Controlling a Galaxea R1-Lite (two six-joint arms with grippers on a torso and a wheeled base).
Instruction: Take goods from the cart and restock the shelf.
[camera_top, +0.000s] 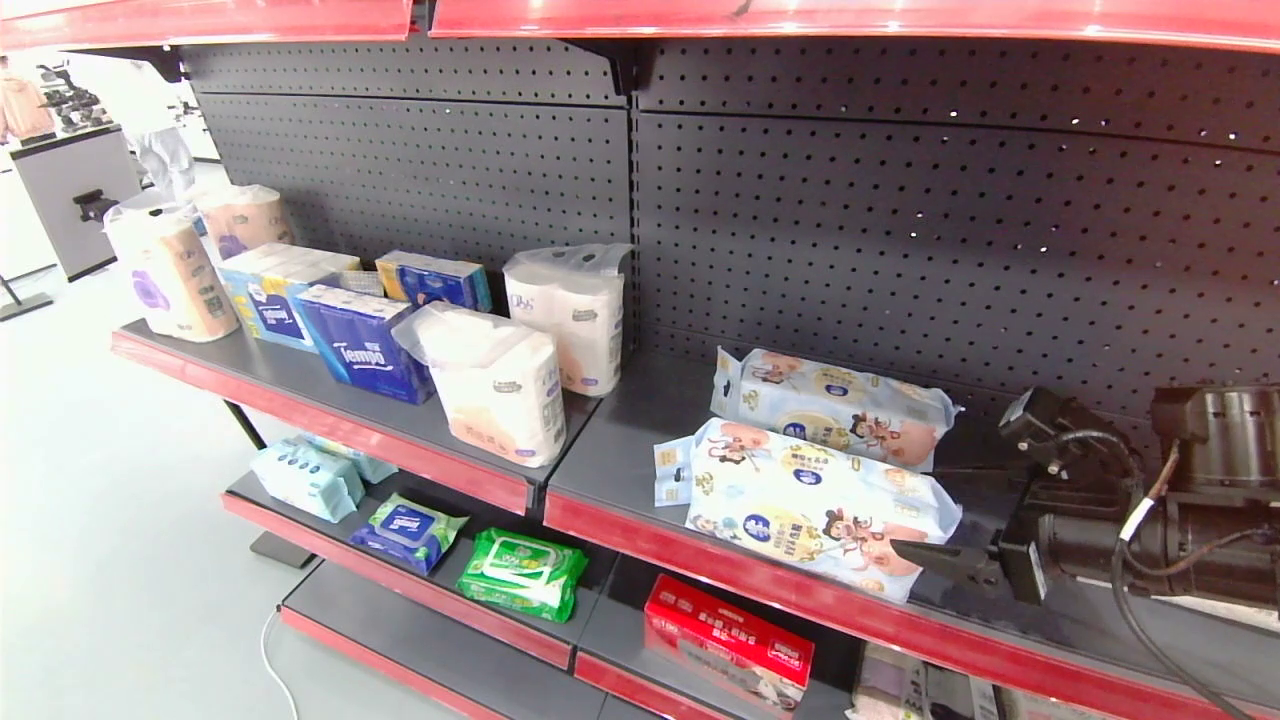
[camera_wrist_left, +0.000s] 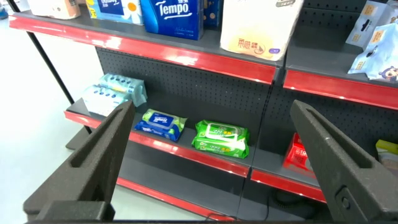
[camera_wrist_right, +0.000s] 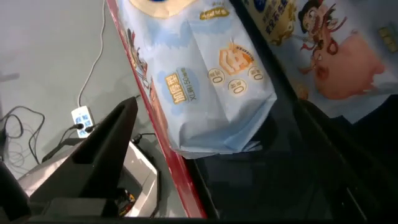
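Black pegboard backs the red-lipped grey metal shelf (camera_top: 640, 440) in the head view. Two pale blue soft film packs printed with cartoon figures lie side by side on its right bay: the front pack (camera_top: 815, 510) along the lip, the rear pack (camera_top: 830, 405) just behind it, near the pegboard. My right gripper (camera_top: 925, 520) sits at the front pack's right end, one black finger reaching along its front side. Further left stand white roll packs (camera_top: 500, 385) and a dark blue tissue box (camera_top: 360, 345).

From the left wrist, the left gripper (camera_wrist_left: 211, 109) hangs spread wide with nothing between its fingers, facing the lower shelves, where a green wipes pack (camera_wrist_left: 221, 138) and a small blue pack (camera_wrist_left: 160, 122) lie. It's well apart from the job, so I see no risk there.

From the right wrist, the claw is wide, its fingers (camera_wrist_right: 106, 149) standing to either side of the front pack's end without pressing it. That end juts over the red lip, with bare floor and a white power strip (camera_wrist_right: 81, 118) below. That's my worry. I judge the pack is set down, but if a finger snags the slack film on backing out, it'd drag the pack off the lip and onto the floor. Swinging wide the other way could shove the rear pack askew.
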